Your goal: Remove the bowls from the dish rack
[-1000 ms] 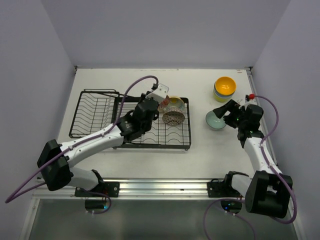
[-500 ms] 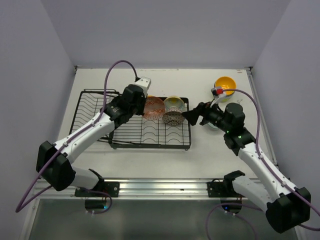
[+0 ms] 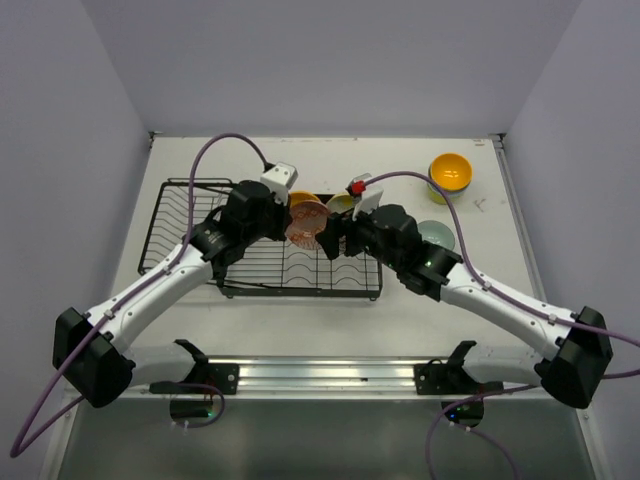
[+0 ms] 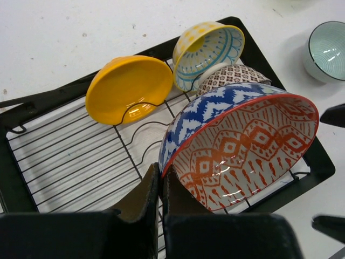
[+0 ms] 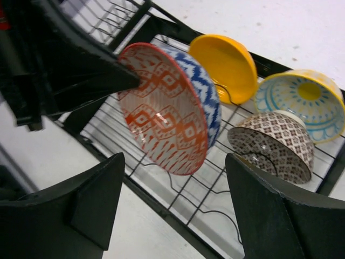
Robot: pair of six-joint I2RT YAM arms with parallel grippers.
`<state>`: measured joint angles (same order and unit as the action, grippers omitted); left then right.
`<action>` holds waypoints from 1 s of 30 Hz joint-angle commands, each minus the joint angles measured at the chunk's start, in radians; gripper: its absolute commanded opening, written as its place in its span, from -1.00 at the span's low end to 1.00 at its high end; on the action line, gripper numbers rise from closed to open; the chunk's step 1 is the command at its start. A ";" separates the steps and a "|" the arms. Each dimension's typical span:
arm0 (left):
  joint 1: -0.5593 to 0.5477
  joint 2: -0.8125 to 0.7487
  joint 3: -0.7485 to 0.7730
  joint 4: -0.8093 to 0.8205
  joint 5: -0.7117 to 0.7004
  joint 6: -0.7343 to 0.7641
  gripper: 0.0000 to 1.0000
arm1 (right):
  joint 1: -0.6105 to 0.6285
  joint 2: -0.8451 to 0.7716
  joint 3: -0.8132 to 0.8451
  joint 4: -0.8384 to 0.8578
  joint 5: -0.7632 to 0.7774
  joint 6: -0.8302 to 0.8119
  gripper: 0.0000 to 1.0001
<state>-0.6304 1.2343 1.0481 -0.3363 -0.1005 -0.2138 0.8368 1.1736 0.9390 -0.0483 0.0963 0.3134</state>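
Observation:
My left gripper (image 4: 160, 172) is shut on the rim of a patterned bowl (image 4: 242, 145), orange-red inside and blue-white outside. It holds the bowl tilted above the black dish rack (image 4: 54, 162). Seen from above, the bowl (image 3: 305, 225) hangs between the left gripper (image 3: 290, 218) and the right gripper (image 3: 335, 240). My right gripper (image 5: 173, 159) is open, its fingers spread on either side of the bowl (image 5: 164, 108) without touching it. Three bowls stay in the rack (image 5: 178, 210): an orange-yellow one (image 5: 226, 65), a yellow and blue one (image 5: 302, 100) and a brown patterned one (image 5: 275, 143).
A stack of bowls topped by an orange-yellow one (image 3: 450, 172) stands at the back right. A pale teal bowl (image 3: 438, 235) sits on the table right of the rack (image 3: 190, 230). Walls close in the table on three sides.
The left gripper has lifted the patterned bowl off the rack and tilted it. The right arm has swung left from the teal bowl to the rack, facing the held bowl.

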 commanded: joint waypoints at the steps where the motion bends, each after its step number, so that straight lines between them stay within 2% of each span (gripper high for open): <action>1: 0.000 -0.047 -0.022 0.102 0.071 -0.001 -1.00 | 0.027 0.050 0.063 -0.048 0.268 -0.014 0.54; 10: -0.002 -0.078 -0.030 0.125 0.226 -0.027 -1.00 | 0.030 0.100 0.080 -0.073 0.396 0.047 0.28; 13: -0.002 -0.081 -0.033 0.129 0.265 -0.030 -1.00 | 0.028 0.113 0.084 -0.061 0.373 0.050 -0.19; 14: -0.003 -0.082 -0.034 0.129 0.271 -0.029 -1.00 | 0.030 0.113 0.081 -0.055 0.370 0.056 -0.64; 16: -0.002 -0.082 -0.039 0.131 0.278 -0.022 -0.98 | 0.028 0.112 0.075 -0.038 0.369 0.069 -1.00; 17: -0.002 -0.084 -0.039 0.129 0.272 -0.021 -0.93 | 0.030 0.110 0.072 -0.035 0.368 0.073 -1.00; 18: -0.002 -0.082 -0.043 0.131 0.269 -0.019 -0.87 | 0.030 0.107 0.072 -0.035 0.368 0.078 -1.00; 19: -0.002 -0.082 -0.045 0.131 0.271 -0.009 -0.63 | 0.030 0.109 0.075 -0.041 0.378 0.085 -1.00; 21: -0.003 -0.078 -0.043 0.128 0.280 -0.001 -0.33 | 0.028 0.113 0.092 -0.088 0.411 0.114 -1.00; 22: -0.002 -0.078 -0.043 0.128 0.282 0.011 -0.01 | 0.028 0.110 0.095 -0.106 0.424 0.119 -1.00; 24: -0.002 -0.085 -0.045 0.128 0.271 0.022 0.27 | 0.024 0.109 0.095 -0.117 0.466 0.127 -1.00; 25: -0.002 -0.090 -0.049 0.129 0.265 0.028 0.47 | 0.019 0.109 0.096 -0.140 0.479 0.128 -1.00; 27: -0.003 -0.108 -0.054 0.135 0.231 0.033 0.61 | -0.017 0.109 0.106 -0.166 0.480 0.144 -1.00; 30: -0.003 -0.139 -0.072 0.151 0.176 0.042 0.66 | -0.123 0.084 0.080 -0.196 0.416 0.180 -1.00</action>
<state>-0.6312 1.1465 0.9913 -0.2481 0.1284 -0.1936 0.8013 1.2896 0.9874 -0.2470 0.4980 0.4278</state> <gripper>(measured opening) 0.825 0.125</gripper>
